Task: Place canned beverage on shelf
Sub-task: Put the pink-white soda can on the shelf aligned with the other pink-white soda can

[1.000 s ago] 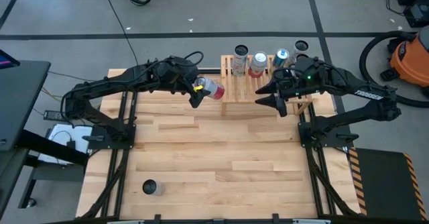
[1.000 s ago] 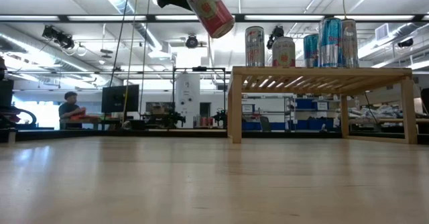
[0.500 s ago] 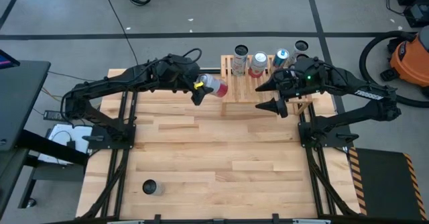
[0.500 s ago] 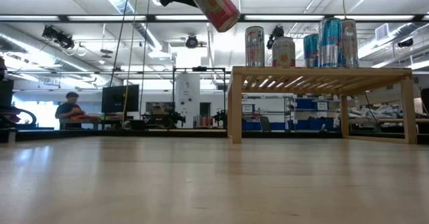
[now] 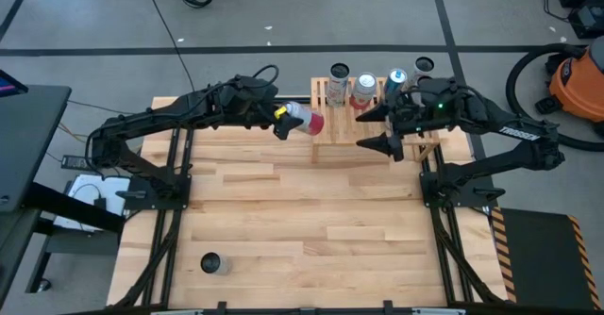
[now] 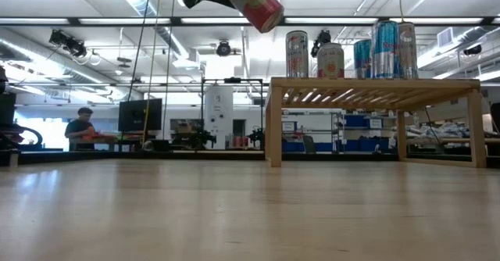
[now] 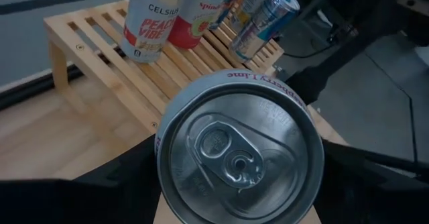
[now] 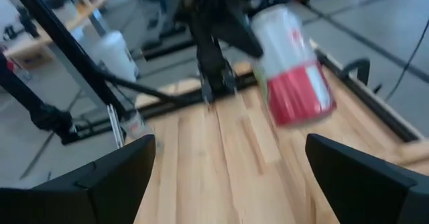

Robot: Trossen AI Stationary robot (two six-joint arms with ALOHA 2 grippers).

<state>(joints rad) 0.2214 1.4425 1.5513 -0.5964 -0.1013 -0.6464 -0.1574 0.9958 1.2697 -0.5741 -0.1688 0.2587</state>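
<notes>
The left hand (image 5: 280,122) holds a tilted can (image 5: 304,120) beside the shelf (image 5: 330,126), while the right hand (image 5: 370,126) gapes wide over it.

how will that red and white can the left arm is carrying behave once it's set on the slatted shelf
The can, tilted in the left gripper, looks rigid with smooth metal sides, so probably slippery. It is tall and narrow, so it may tip on the shelf slats, then roll.
</notes>
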